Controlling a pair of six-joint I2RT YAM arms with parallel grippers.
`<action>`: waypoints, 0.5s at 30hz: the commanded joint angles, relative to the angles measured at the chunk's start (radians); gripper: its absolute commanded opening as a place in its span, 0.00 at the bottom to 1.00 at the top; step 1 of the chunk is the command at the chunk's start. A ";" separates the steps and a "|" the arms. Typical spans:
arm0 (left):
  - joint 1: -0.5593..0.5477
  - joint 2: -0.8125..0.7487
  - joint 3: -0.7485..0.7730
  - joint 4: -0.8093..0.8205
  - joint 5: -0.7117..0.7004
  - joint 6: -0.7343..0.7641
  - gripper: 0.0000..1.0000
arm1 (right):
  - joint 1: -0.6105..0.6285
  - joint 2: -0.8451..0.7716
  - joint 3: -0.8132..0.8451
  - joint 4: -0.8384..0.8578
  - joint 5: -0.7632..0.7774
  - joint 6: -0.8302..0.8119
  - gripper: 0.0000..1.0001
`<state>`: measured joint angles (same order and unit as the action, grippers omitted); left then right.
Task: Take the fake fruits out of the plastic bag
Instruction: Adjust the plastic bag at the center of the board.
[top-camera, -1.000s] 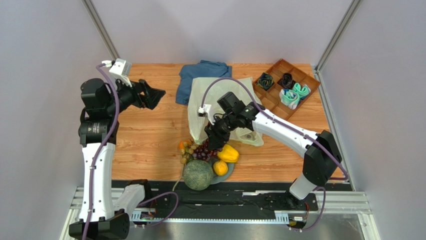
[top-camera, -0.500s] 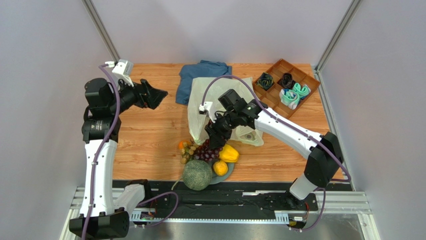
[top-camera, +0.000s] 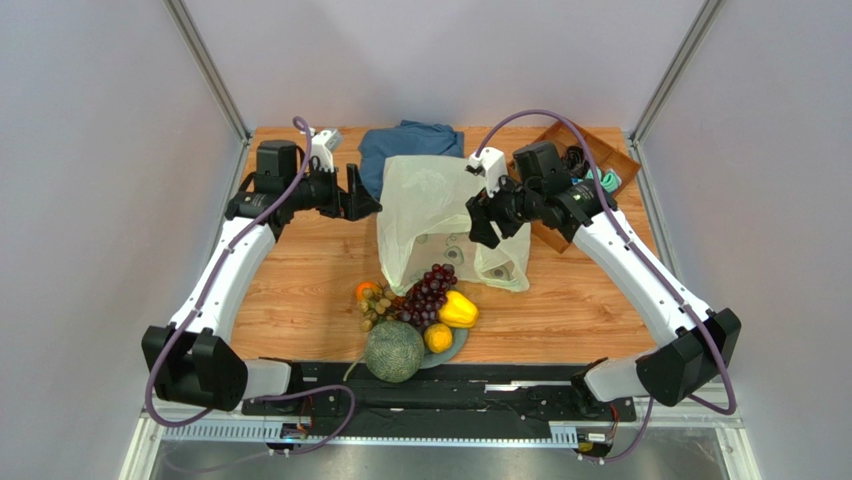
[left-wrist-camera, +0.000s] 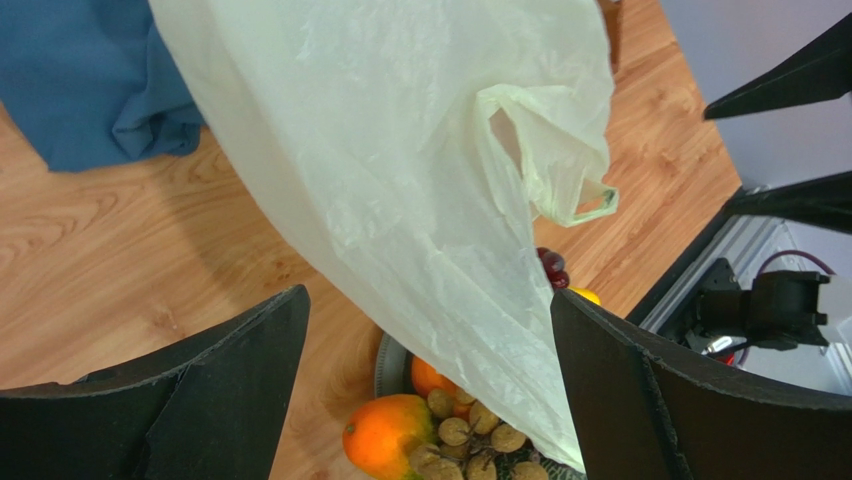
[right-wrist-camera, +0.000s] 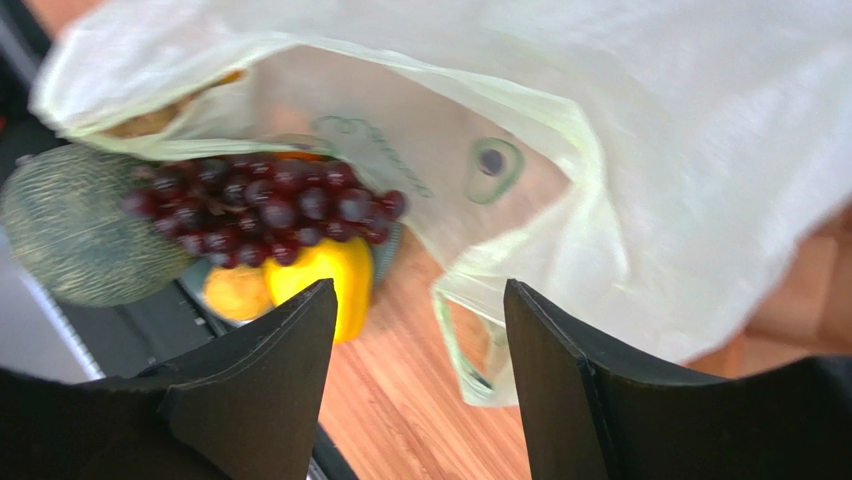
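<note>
Within the last second you swung the left gripper (top-camera: 368, 197) from the upper left of the overhead frame across to the left edge of the plastic bag (top-camera: 425, 195). Its fingers stood spread wide just beside the film, pinching nothing. The bag lay at centre frame, looking fuller and more spread than a second before, its mouth facing down-frame toward the fake fruits (top-camera: 420, 318). Those sat heaped at lower centre: an orange (top-camera: 367, 291) and small tan pieces (top-camera: 374, 308) on the left, dark grapes (top-camera: 428, 290) right at the bag's mouth, the yellow piece (top-camera: 460, 310) to the right, the netted melon (top-camera: 394, 351) lowest. You drew the right gripper (top-camera: 492, 222) up from the grapes to the bag's right side, its jaws widening on the way; the right wrist view showed them apart with nothing between. I'd judge the fruit was nearly out, though the left wrist view showed the bag's lip draped over part of the heap, so the bag still needed drawing clear. The wooden table (top-camera: 300, 270) carried a blue cloth (top-camera: 385, 150) at upper centre, meeting the bag's top edge, and a divided tray (top-camera: 618, 160) with rolled socks (top-camera: 603, 177) at upper right, half hidden by your right arm. Grey walls (top-camera: 100, 200) closed three sides, and a black rail (top-camera: 450, 400) ran along the bottom.
</note>
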<state>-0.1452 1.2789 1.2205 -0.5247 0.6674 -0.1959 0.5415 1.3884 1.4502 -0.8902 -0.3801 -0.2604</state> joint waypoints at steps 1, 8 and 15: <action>-0.014 0.062 0.048 -0.011 -0.057 0.001 0.99 | -0.072 0.009 -0.045 0.074 0.161 0.024 0.70; -0.059 0.253 0.162 -0.051 -0.069 0.015 0.99 | -0.147 0.119 -0.093 0.129 0.291 -0.022 0.75; -0.073 0.387 0.246 -0.098 -0.141 0.012 0.95 | -0.209 0.342 0.012 0.139 0.353 -0.034 0.78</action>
<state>-0.2142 1.6230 1.3956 -0.5846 0.5835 -0.1925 0.3588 1.6390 1.3796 -0.7994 -0.0963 -0.2779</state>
